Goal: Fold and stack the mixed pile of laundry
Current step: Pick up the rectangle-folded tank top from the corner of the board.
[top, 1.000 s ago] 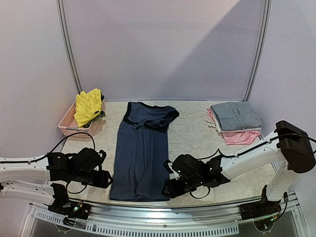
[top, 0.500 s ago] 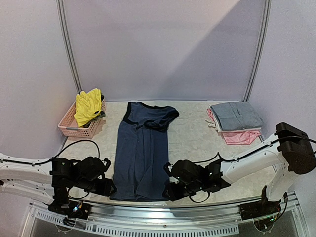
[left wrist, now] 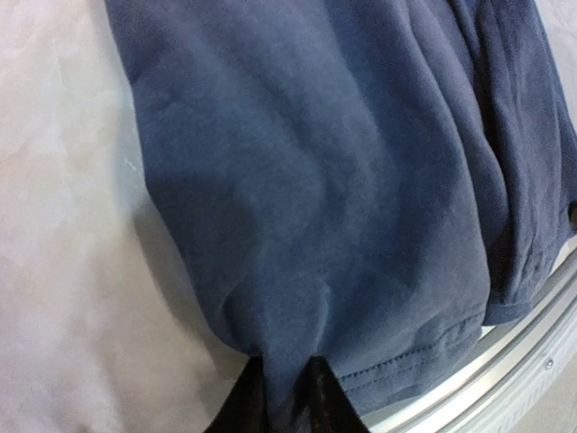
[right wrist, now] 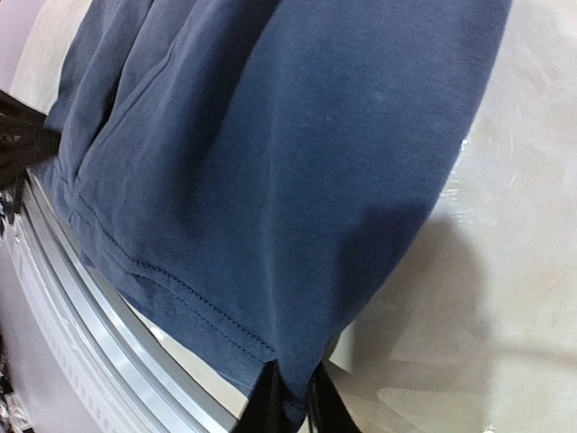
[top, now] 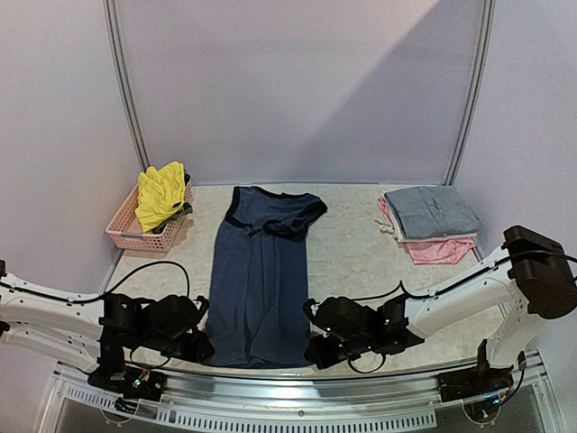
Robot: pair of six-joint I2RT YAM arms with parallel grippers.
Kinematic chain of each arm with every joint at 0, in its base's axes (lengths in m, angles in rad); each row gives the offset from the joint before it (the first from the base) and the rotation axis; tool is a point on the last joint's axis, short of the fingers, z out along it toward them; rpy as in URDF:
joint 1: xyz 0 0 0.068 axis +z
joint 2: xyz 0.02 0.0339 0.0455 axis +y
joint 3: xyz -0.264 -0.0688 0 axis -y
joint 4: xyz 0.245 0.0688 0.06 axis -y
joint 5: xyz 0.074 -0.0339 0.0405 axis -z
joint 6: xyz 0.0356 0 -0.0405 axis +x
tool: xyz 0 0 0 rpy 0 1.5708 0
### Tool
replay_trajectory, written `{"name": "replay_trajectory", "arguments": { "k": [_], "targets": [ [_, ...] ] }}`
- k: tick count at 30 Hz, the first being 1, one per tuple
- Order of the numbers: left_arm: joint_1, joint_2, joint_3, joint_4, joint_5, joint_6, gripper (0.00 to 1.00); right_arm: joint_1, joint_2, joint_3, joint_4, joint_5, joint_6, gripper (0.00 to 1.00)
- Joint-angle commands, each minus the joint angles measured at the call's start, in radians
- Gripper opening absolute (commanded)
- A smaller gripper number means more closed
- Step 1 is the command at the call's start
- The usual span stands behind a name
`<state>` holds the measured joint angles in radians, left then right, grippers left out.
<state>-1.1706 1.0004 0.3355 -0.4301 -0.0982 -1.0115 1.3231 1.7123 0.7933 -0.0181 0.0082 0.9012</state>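
We see a pale, stone-look table with plain lilac walls behind it. The navy blue top lies flat in the middle of the overhead frame. Its long way runs from the neck, up near the back wall, down to the hem at the bottom edge of the table.

The left gripper sits at the lower left corner of the hem. The right gripper sits at the lower right corner. Each one is right at its own corner, so neither arm is nearer than the other. All the rest of the top lies away from the jaws, toward the upper part of the frame. We think the next move is to draw the hem a little toward the front edge of the table to straighten it.

Both arms lie low along the bottom of the frame and reach in from the two sides.

In the left wrist view, the left gripper has its dark jaws pinched tight on the hem, and the cloth bunches there. In the right wrist view, the right gripper pinches the hem the same way.

At the upper right, grey trousers rest folded on a pink piece. At the upper left, a yellow garment hangs out of a pink basket.
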Motion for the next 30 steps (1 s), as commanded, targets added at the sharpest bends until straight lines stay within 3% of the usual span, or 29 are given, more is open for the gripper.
{"name": "replay_trajectory", "arguments": {
  "k": [1, 3, 9, 16, 23, 30],
  "targets": [
    [-0.041, 0.055, -0.009, 0.078, -0.013, -0.013, 0.12, 0.011, 0.002, -0.038, -0.039, 0.018, -0.009, 0.05],
    [-0.064, 0.09, 0.02, 0.084, -0.028, -0.008, 0.09, 0.011, -0.014, -0.054, -0.058, 0.027, -0.013, 0.0],
    [-0.168, 0.182, 0.16, 0.011, -0.063, -0.022, 0.04, 0.024, -0.18, -0.123, -0.13, 0.006, 0.001, 0.0],
    [-0.331, 0.215, 0.279, -0.103, -0.131, -0.082, 0.04, 0.138, -0.336, -0.096, -0.306, 0.04, 0.037, 0.0],
    [-0.357, 0.256, 0.294, -0.092, -0.148, -0.092, 0.03, 0.139, -0.307, -0.086, -0.295, 0.06, 0.042, 0.0],
    [-0.359, 0.199, 0.325, -0.176, -0.228, -0.082, 0.02, 0.138, -0.346, -0.029, -0.365, 0.138, 0.027, 0.0]
  ]
}}
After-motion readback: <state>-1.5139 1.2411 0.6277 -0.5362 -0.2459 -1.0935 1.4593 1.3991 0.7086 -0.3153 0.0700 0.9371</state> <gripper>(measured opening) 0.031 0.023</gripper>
